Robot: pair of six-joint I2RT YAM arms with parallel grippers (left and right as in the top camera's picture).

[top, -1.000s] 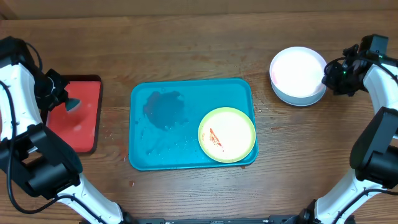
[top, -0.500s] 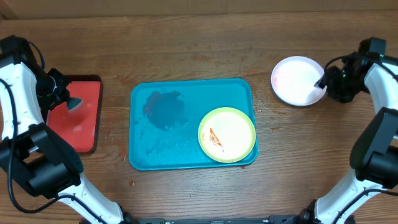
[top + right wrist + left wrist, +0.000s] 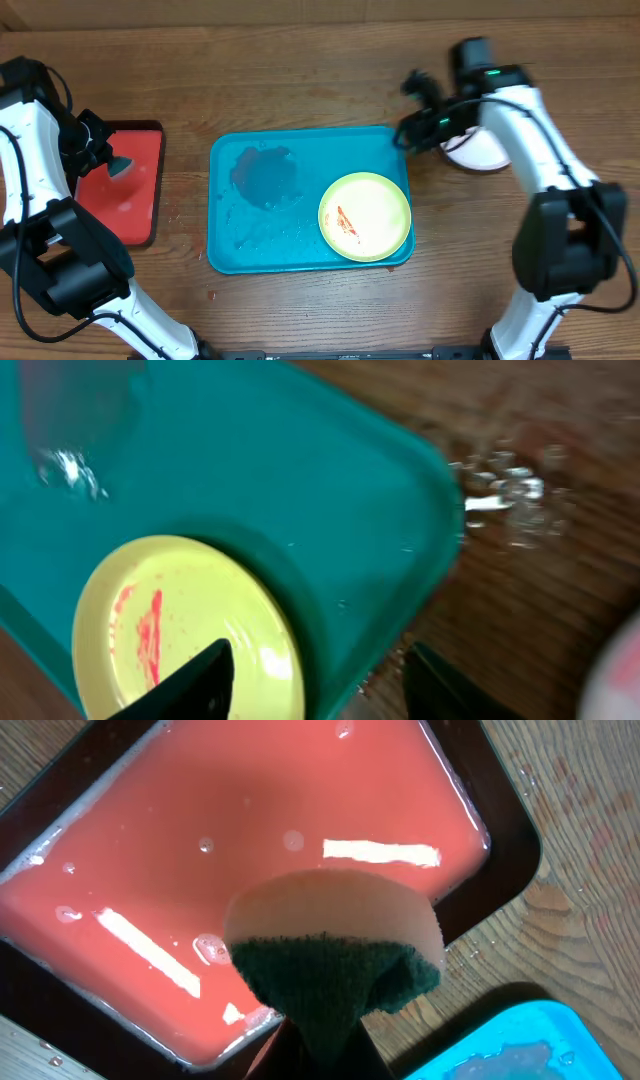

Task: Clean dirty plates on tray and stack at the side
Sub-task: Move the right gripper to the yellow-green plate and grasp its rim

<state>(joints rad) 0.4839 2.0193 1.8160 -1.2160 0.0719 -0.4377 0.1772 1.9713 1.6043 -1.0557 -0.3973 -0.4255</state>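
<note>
Spanning every view is the wooden table (image 3: 300, 70), on which all else rests. The tray (image 3: 300, 250), teal with a raised rim, has its far right corner directly beneath the right gripper (image 3: 322, 682) and lies well apart from the left gripper (image 3: 322, 1045), off to that gripper's right. A darker wet patch (image 3: 265, 178) marks the tray floor, away from the right gripper toward the left arm. The smaller red tray (image 3: 135, 205), dark-rimmed and glistening, sits straight below the left gripper. Of the plates, the yellow-green plate (image 3: 365, 216) lies flat inside the teal tray, just below and nearer the robot than the right gripper, with a red smear (image 3: 145, 630) on its face. The white plate (image 3: 482, 155) sits on the bare table just behind the right gripper, largely covered by that arm, so whether another plate lies beneath it cannot be told. The left gripper is clamped tight on a sponge (image 3: 335, 955), tan with a dark green scouring face, which hangs above the red tray. The right gripper's two fingers stand apart with nothing between them. Water droplets (image 3: 505, 500) speckle the wood just past the tray corner, ahead of the right gripper.
</note>
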